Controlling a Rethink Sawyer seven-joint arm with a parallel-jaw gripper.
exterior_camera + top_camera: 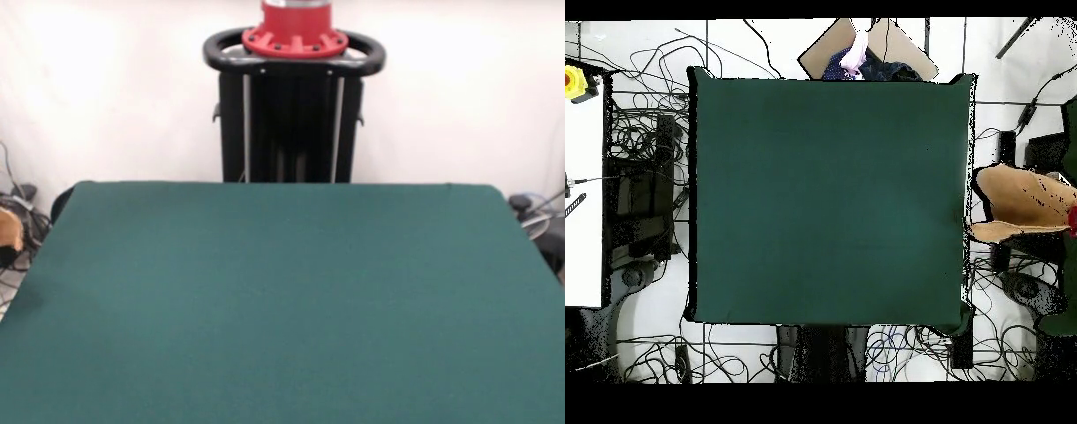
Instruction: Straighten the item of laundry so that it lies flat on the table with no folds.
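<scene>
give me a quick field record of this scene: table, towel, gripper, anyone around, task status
table: dark green cloth-covered table, nothing lying on its surface in either view
towel: orange-tan cloth sits off the table, beside one edge in the overhead view; a sliver shows at the front view's left edge
gripper: just in view at the overhead view's right edge, at the towel; only the robot's pedestal shows in the front view
person: a hand and dark sleeve at the table's edge opposite the robot
task status: under way, towel not yet on the table
</scene>
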